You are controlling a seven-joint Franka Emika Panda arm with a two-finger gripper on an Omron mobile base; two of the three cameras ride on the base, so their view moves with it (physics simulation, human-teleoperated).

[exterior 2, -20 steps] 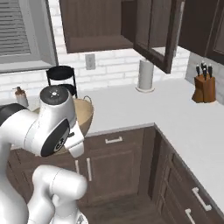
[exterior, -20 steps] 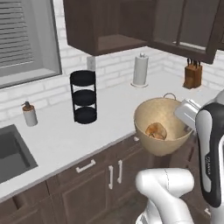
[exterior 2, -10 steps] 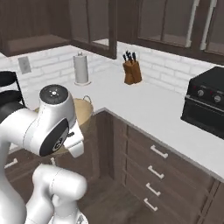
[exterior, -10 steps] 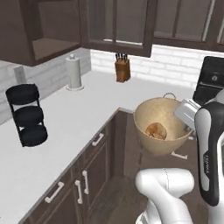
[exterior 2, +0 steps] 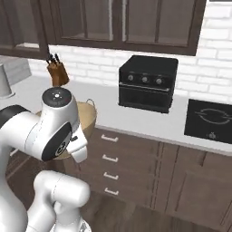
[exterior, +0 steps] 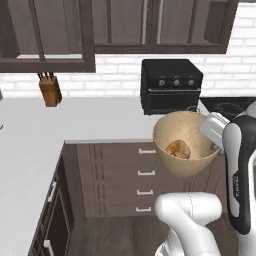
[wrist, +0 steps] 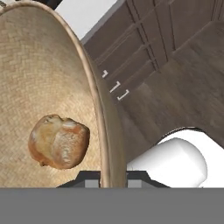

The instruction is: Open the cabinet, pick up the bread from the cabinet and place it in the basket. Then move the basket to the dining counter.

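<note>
The tan round basket [exterior: 182, 167] hangs in the air in front of the lower drawers, with my gripper [exterior: 212, 141] shut on its right rim. In the hand view the rim [wrist: 93, 85] runs up from between my gripper [wrist: 105, 178] tips. The golden-brown bread [exterior: 177, 149] lies in the basket's bottom, also seen as bread [wrist: 59, 141] close up. From the right, my arm covers most of the basket [exterior 2: 89, 118]. The dark cabinet [exterior: 47, 35] with glass panes hangs along the wall, one door standing open. The dining counter is out of view.
A black toaster oven [exterior: 171, 85] stands on the pale worktop [exterior: 90, 117] behind the basket. A knife block [exterior: 50, 91] sits to the left, and a black cooktop [exterior 2: 210, 120] lies to the right. Dark drawers [exterior: 145, 175] run below the worktop.
The base has turned, so the whole scene slid left: the black rack and paper roll left the view, the oven and cooktop came in. The basket stays held in the same place by the arm.
</note>
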